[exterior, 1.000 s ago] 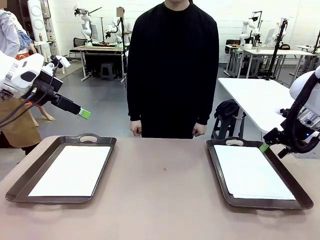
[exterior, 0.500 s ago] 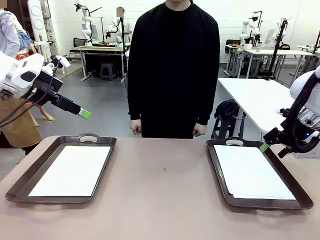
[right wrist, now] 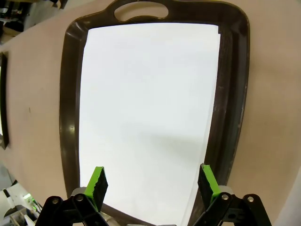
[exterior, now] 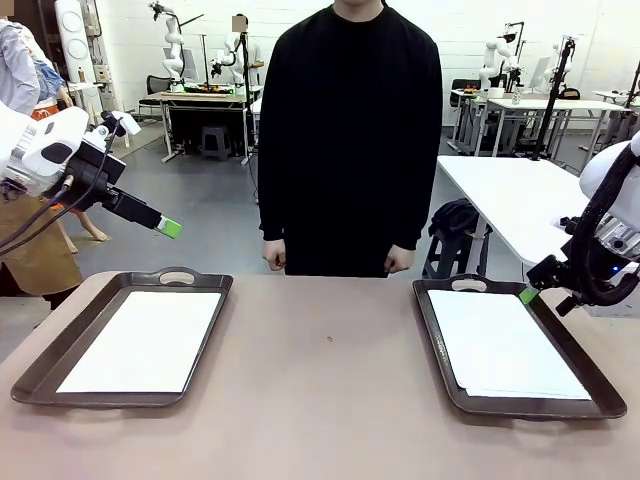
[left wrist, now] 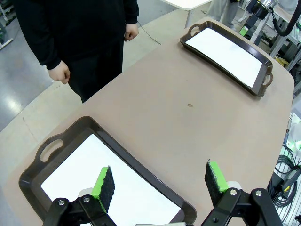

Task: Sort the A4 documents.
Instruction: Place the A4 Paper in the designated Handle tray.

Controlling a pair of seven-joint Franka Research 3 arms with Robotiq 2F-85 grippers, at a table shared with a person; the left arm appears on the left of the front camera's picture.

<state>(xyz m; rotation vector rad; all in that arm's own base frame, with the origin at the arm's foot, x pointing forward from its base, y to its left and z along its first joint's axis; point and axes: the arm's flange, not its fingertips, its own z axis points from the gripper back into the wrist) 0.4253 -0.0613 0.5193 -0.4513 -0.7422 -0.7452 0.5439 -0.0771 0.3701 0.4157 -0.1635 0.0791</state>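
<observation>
One white A4 document (exterior: 145,340) lies flat in the dark tray (exterior: 75,335) at the table's left. A small stack of A4 documents (exterior: 500,345) fills the dark tray (exterior: 432,340) at the right. My left gripper (exterior: 168,227) hangs open in the air, above the left tray. In the left wrist view, its open fingers (left wrist: 159,183) frame that tray's sheet (left wrist: 89,169) far below. My right gripper (exterior: 530,293) hovers open over the right tray's far right edge. The right wrist view looks down between the open fingers (right wrist: 153,183) onto the top sheet (right wrist: 146,108).
A person in black stands at the far side of the table, hands (exterior: 272,257) hanging by the sides. The brown tabletop (exterior: 325,390) stretches between the two trays. A white side table (exterior: 500,190) stands beyond the right tray.
</observation>
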